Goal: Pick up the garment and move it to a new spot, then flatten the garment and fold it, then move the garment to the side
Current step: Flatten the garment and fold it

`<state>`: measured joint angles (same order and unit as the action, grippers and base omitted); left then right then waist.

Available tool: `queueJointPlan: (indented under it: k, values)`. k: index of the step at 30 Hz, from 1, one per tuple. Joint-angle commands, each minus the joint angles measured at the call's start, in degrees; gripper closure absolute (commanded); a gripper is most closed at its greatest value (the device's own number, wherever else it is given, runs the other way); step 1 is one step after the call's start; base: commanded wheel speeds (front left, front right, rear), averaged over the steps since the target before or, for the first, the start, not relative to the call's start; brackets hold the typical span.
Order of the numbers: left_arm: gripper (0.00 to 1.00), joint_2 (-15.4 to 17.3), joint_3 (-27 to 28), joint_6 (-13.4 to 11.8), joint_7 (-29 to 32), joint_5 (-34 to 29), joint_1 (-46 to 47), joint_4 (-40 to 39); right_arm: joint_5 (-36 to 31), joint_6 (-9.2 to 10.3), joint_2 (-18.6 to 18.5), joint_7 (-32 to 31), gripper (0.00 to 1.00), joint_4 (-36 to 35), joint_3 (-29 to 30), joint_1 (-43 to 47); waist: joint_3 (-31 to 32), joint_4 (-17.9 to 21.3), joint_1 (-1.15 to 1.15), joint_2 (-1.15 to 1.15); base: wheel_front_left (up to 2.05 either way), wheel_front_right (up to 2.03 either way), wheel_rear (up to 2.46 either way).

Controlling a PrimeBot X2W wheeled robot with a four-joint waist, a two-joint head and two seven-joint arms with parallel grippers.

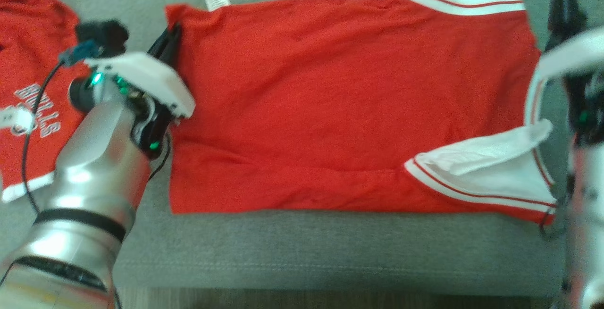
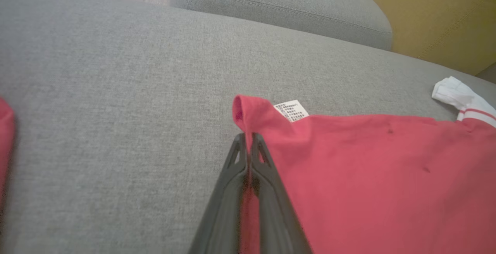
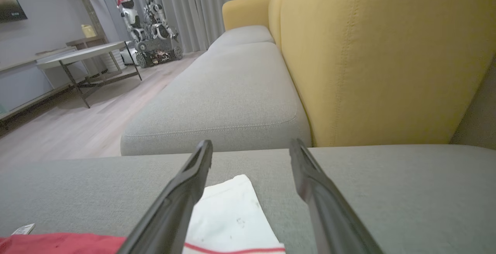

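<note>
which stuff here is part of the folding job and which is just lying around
In the job:
red garment, spread on the grey cushion
left gripper, shut on its corner
right gripper, open above its white sleeve

Lying about:
second red shirt at the left
table and other robots in the room

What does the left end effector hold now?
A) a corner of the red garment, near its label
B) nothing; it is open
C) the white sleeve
A: the left end effector is shut on a corner of the red garment, beside the white label.
</note>
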<state>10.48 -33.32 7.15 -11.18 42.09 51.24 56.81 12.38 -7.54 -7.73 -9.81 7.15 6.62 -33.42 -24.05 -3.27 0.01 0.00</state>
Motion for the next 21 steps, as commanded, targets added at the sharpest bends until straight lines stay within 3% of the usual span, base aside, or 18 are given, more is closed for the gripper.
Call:
queueJointPlan:
  k: [1, 12, 21]
  values:
    - [1.0, 1.4, 0.4, 0.3, -0.5, 0.8, 3.7, -1.3, 0.3, 0.05, -0.9, -0.9, 0.0, 1.9, -1.5, -4.8, -1.6, -2.1, -0.01, 0.0, 0.0, 0.0, 0.0]
    - [1.0, -1.8, -5.9, 0.3, -2.0, 4.4, 8.1, -1.1, -3.7, 0.05, -5.9, -4.8, 0.0, 33.4, -4.6, -23.3, -4.0, -7.3, -0.01, 0.0, 0.0, 0.0, 0.0]
    - [1.0, -1.8, -9.6, 0.3, -3.2, 7.6, 9.5, -1.5, -7.4, 0.05, -6.7, -4.0, 0.0, 47.9, -3.6, -31.4, -6.0, -8.7, -0.01, 0.0, 0.0, 0.0, 0.0]
